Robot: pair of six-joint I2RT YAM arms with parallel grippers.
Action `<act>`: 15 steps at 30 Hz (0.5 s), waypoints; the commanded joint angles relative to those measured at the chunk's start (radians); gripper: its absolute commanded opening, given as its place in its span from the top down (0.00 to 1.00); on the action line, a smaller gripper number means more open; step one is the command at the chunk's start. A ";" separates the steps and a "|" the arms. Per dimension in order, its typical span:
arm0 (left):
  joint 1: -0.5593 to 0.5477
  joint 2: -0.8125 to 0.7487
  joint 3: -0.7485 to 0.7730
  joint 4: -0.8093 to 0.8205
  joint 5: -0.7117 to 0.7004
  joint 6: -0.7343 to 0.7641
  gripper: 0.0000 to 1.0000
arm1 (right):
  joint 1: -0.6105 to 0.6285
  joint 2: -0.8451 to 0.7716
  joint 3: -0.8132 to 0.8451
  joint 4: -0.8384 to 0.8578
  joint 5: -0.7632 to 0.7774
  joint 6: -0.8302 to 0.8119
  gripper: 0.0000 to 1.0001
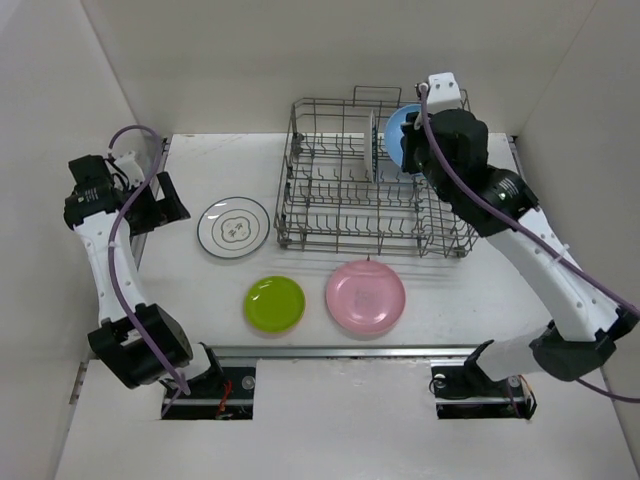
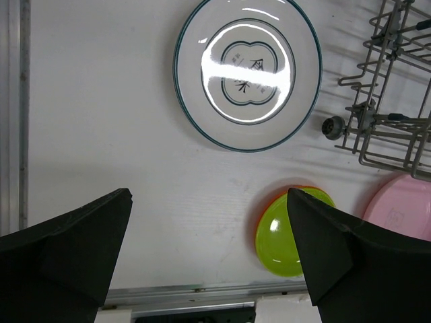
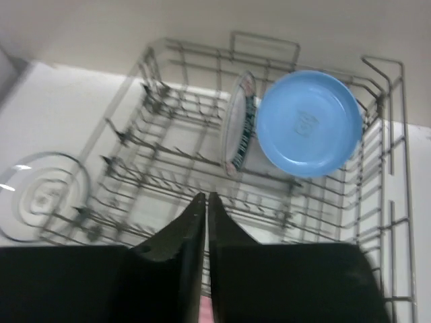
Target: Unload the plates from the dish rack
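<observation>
The grey wire dish rack [image 1: 345, 212] stands mid-table. A light blue plate [image 1: 398, 135] and a white plate with a dark green rim [image 1: 372, 148] stand upright at its back right. On the table lie a white patterned plate [image 1: 233, 227], a pink plate [image 1: 365, 296] and a lime green plate [image 1: 274, 303] on an orange one [image 2: 259, 225]. My right gripper [image 1: 413, 160] is shut and empty over the rack, just in front of the blue plate [image 3: 308, 123]. My left gripper [image 1: 178, 200] is open and empty left of the white plate [image 2: 247, 70].
White walls close in the table at the back and both sides. A metal rail [image 1: 340, 351] runs along the near edge by the arm bases. The rack's front left corner and small wheel [image 2: 333, 126] show in the left wrist view.
</observation>
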 commanded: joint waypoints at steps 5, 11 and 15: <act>0.004 -0.077 -0.007 -0.073 0.048 0.050 0.00 | -0.073 0.160 -0.045 -0.158 0.087 0.060 0.38; 0.004 -0.157 -0.045 -0.073 -0.004 0.096 0.00 | -0.204 0.336 0.109 -0.168 -0.052 0.181 0.34; 0.004 -0.166 -0.045 -0.113 -0.017 0.132 0.00 | -0.276 0.496 0.309 -0.197 0.066 0.181 0.34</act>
